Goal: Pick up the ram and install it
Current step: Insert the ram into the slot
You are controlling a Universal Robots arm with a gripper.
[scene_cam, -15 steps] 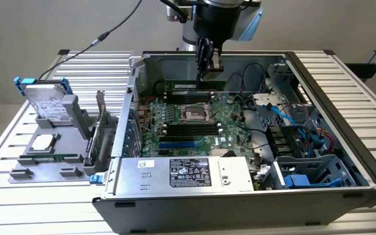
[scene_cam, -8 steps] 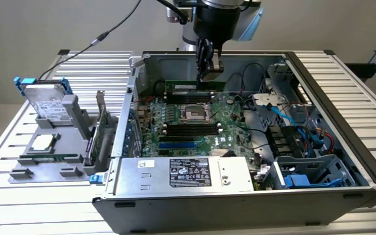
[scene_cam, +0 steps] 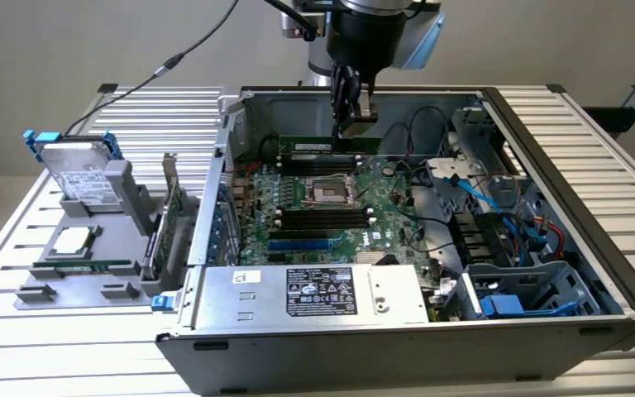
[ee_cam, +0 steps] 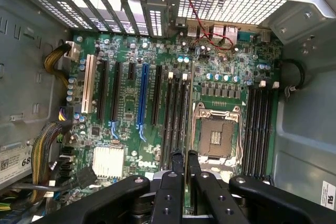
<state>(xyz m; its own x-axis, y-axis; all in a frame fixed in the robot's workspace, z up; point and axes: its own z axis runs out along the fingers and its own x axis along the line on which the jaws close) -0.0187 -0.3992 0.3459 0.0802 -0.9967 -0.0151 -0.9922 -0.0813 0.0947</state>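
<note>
Open case (scene_cam: 406, 356) on slatted table (scene_cam: 42, 351) | hand (scene_cam: 353, 131) clamped on ram (scene_cam: 317, 147) | wrist view: ram edge-on, faint

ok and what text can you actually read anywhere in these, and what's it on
"68": cut off at the edge, on a white sticker on the case wall.
"DELL": printed on the motherboard, faint.
Power supply label: too small to read.
Hard drive label: too small to read.
Label on the ram held in the tool: too small to read.
</note>
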